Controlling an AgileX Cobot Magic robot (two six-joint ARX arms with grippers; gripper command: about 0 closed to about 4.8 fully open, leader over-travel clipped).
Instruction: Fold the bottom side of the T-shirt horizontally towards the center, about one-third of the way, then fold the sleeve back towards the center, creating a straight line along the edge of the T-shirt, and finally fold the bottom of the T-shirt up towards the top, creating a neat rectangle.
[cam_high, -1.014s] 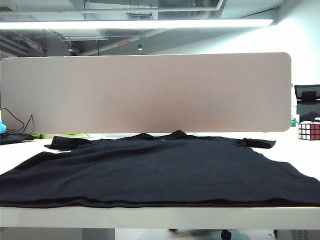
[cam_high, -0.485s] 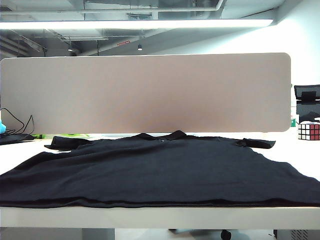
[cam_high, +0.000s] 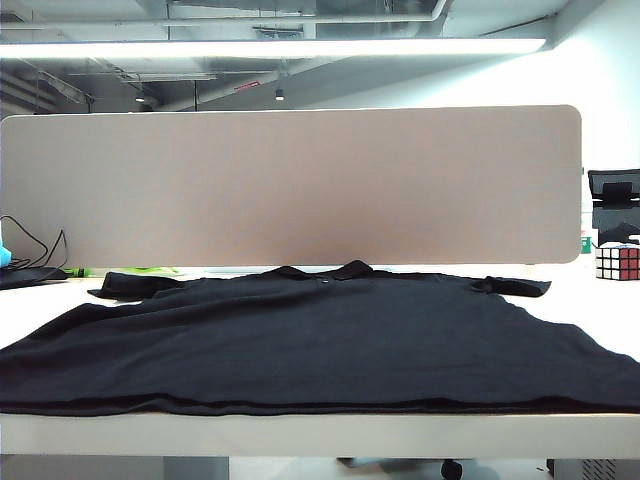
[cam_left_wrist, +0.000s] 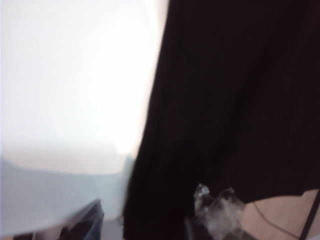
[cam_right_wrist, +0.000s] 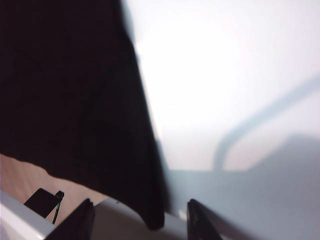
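Two tools hang near opposite side edges of the T-shirt (cam_high: 310, 335), and neither shows in the exterior view. That black polo-style shirt lies spread flat on the white counter (cam_high: 320, 435), collar toward the grey divider panel (cam_high: 290, 185), the bottom of the T-shirt (cam_high: 300, 407) running along the counter's near edge. In its wrist view the left tool (cam_left_wrist: 145, 225) shows two fingertips standing apart with the shirt's side edge between them, holding nothing; blur hides whether they touch the cloth. The right tool (cam_right_wrist: 140, 220) likewise stands parted and empty, a corner of dark fabric hanging between its fingers.

Risks, as I judge them: a pinch that closes too shallow could catch only the top layer, so the fold drags unevenly and wrinkles. Closing beside the edge would grab counter alone. Unequal pulls from the two arms could skew the shirt and spoil the straight line. The Rubik's cube (cam_high: 618, 262) sits well clear.
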